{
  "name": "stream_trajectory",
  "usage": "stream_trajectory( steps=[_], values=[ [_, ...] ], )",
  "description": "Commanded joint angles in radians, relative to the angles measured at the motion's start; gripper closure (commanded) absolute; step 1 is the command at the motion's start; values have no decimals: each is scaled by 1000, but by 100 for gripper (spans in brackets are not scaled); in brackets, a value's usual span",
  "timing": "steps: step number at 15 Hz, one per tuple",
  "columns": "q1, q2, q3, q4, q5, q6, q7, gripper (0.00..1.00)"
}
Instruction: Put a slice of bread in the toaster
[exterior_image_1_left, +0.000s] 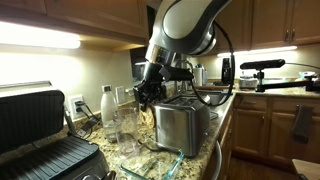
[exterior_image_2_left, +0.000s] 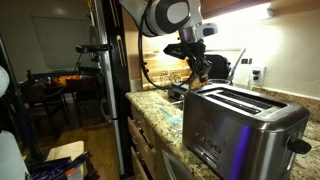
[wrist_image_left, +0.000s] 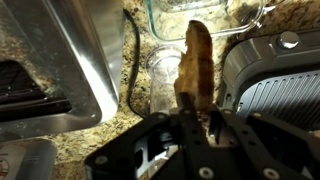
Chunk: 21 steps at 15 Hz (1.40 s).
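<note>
Closest to the wrist camera, the hand (wrist_image_left: 192, 118) is clamped on one end of the slice of bread (wrist_image_left: 195, 60), which sticks straight out beyond the fingertips, edge-on. From where I stand it looks light, thin and fairly stiff, yet crumbly. A harder squeeze would likely dent or snap it, while a looser pinch might let it swivel. Holding it by the end seems right, since the free end can go in first. The toaster (wrist_image_left: 70, 60) sits on the counter (wrist_image_left: 105, 125) off to one side of the hand, slots up; a contact grill (wrist_image_left: 275, 85) lies on the opposite side.
</note>
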Motion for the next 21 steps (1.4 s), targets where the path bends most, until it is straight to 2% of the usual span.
stream_trajectory(
  steps=[1, 9, 21],
  values=[
    [-23, -105, 3, -79, -69, 3, 114, 91],
    [-89, -259, 15, -115, -113, -10, 257, 91],
    [-291, -376, 32, -229, -115, 41, 459, 91]
  ],
)
